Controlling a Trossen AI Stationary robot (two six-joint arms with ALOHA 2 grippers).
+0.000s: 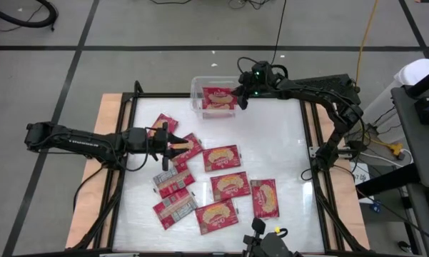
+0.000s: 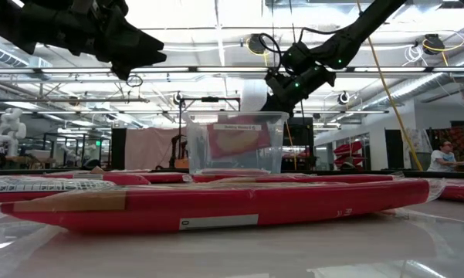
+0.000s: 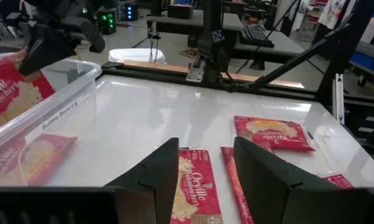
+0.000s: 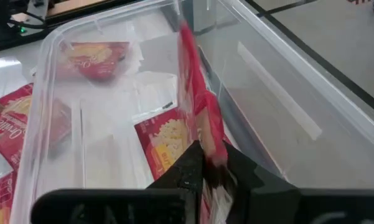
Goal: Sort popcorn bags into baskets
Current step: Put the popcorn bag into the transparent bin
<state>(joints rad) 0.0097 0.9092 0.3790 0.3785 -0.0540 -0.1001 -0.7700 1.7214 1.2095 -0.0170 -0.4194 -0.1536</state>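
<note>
The clear plastic bin (image 1: 197, 93) stands at the table's far edge. My right gripper (image 1: 240, 97) is over its right end, shut on a red popcorn packet (image 4: 196, 106) that reaches down into the bin. A second packet (image 4: 165, 143) seems to lie on the bin's floor. Several more red packets (image 1: 221, 158) lie flat on the white table. My left gripper (image 1: 173, 146) hovers open and empty above the packets left of centre. In the left wrist view its fingers stand over a packet (image 3: 196, 186), and the low view shows it (image 2: 131, 50) well above the table. My right gripper pinches the packet's near end (image 4: 210, 160) between its two fingers. The fingers slant down into the bin from the table's right side. The packet stands on edge, thin side toward the camera, and stretches away from the fingers inside the bin. Whether its far end rests on the floor, I cannot tell.
Packets lie scattered from the table's centre to its near edge (image 1: 215, 216), some picture side up, some label side up (image 1: 175, 208). A black frame (image 1: 308, 150) borders the table. Bare white tabletop (image 1: 278, 135) shows at the right, in front of the bin.
</note>
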